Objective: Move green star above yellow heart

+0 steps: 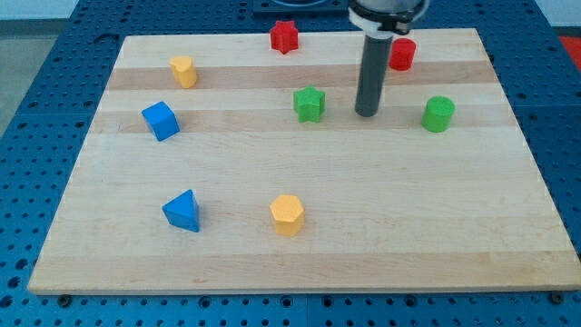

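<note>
The green star (310, 104) lies on the wooden board, a little above the middle. The yellow heart (183, 70) lies at the upper left of the board, well to the left of the star and slightly higher. My tip (367, 113) rests on the board just to the right of the green star, with a small gap between them. The dark rod rises straight up from it and out of the view's top.
A red star (284, 36) lies at the top edge. A red cylinder (402, 54) is partly behind the rod. A green cylinder (438, 113) lies right of my tip. A blue cube (161, 120) lies upper left, and a blue triangle (182, 211) and a yellow hexagon-like block (287, 214) lie lower left.
</note>
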Motion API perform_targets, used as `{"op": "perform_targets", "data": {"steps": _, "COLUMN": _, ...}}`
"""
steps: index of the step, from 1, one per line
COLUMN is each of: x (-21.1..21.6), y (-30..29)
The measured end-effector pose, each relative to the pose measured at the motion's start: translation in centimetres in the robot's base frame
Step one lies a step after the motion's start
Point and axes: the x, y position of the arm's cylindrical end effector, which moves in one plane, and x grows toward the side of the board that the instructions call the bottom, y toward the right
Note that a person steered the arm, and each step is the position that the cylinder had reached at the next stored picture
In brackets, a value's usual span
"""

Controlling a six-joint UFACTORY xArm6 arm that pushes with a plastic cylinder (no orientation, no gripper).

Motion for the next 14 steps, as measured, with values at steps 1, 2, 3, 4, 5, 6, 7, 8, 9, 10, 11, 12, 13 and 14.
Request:
{"op": "perform_targets", "data": {"steps": 1, "x": 0.2, "y": -6.7}}
{"op": "perform_targets", "data": {"steps": 2, "x": 0.5, "y": -10.1}}
{"op": "perform_targets", "data": {"steps": 3, "x": -0.9, "y": -11.8}}
{"op": "perform_targets", "data": {"steps": 4, "x": -4.6, "y": -16.1}}
{"op": "perform_targets", "data": {"steps": 5, "x": -7.7, "y": -20.4}}
{"op": "perform_targets", "data": {"steps": 6, "x": -8.2, "y": -23.9}}
{"op": "perform_targets", "data": {"steps": 7, "x": -8.0, "y": -23.0}}
{"op": "perform_targets", "data": {"steps": 8, "x": -7.7, "y": -22.4}}
{"op": "perform_targets", "data": {"steps": 9, "x": -7.6, "y": -22.4}}
{"op": "perform_targets", "data": {"steps": 10, "x": -7.8, "y": -22.3}}
{"op": "perform_targets", "data": {"steps": 11, "x": -8.3, "y": -22.1}}
{"op": "perform_targets", "data": {"steps": 12, "x": -9.5, "y": -22.1}}
{"op": "perform_targets", "data": {"steps": 13, "x": -10.9, "y": -20.9}}
{"op": "perform_targets", "data": {"steps": 14, "x": -10.9, "y": -18.2}}
